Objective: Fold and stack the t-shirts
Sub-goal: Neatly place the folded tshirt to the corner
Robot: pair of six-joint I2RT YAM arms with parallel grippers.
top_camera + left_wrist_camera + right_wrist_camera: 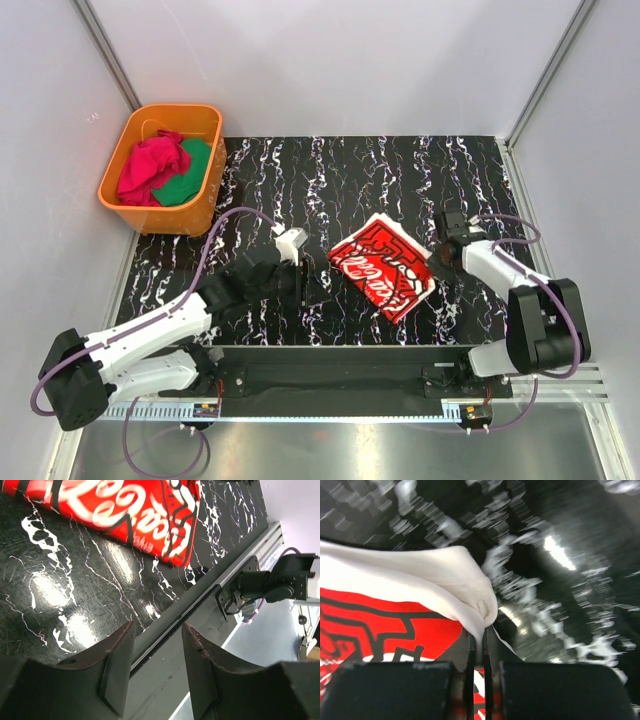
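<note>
Bench [330,170]: black top with white marble veins, pretty glossy in the wrist views.
Red Coca-Cola t-shirt [382,265]: lying folded up into a tilted rectangle right of the bench's middle, script side up. It sits between the two grippers, closer to the right one.
White cloth fold [445,580]: a soft white layer bunched over the red print [380,625] in the right wrist view. Honestly can't tell if it's the shirt's inside or a second tee.
Right gripper [480,635]: fingers pressed tight together with that white fold pinched between them. From the top view it sits at the bundle's right edge [443,252], low over the bench.
Left gripper [157,630]: fingers spread apart, nothing in them. It's over bare bench just left of the shirt [300,268], not touching it. In its own camera the shirt [125,510] shows ahead, beyond the fingertips.
Orange tub [170,108]: far left corner, well apart from the shirt.
Tub contents: a crumpled pink cloth [152,165] on the left and a green cloth [190,170] beside it on the right.
</note>
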